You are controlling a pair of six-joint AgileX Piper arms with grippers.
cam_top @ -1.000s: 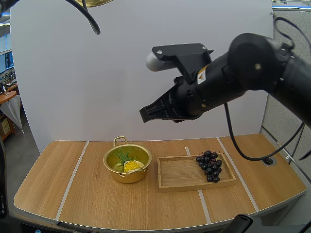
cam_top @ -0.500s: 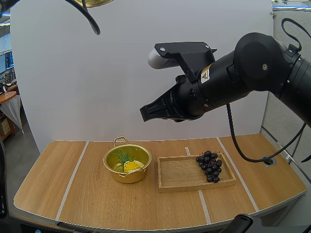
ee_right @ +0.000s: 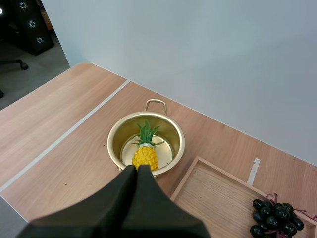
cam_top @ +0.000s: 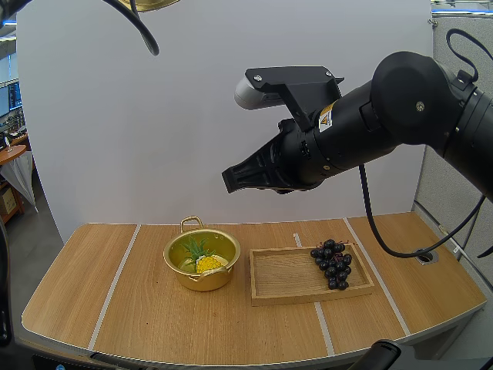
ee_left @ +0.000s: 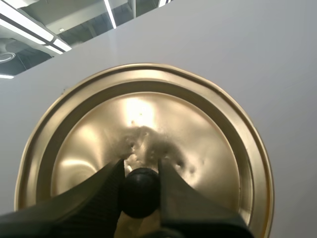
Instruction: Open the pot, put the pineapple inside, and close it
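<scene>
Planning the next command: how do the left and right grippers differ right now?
The left gripper is shut on the black knob of the round golden metal lid; the right gripper is shut on nothing, closed into one wedge. The left gripper carries a load; the right gripper, bare, points down at the open golden pot with the yellow pineapple inside. Both sit high above the wooden table.

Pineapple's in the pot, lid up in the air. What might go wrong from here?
1. The left jaws pinch the lid only by its small black knob; it may tilt or slip on the way down.
2. The pineapple has its crown close to the pot rim, so the lid might seat askew.
3. The right arm hangs above the pot and may block the lid's path.
</scene>
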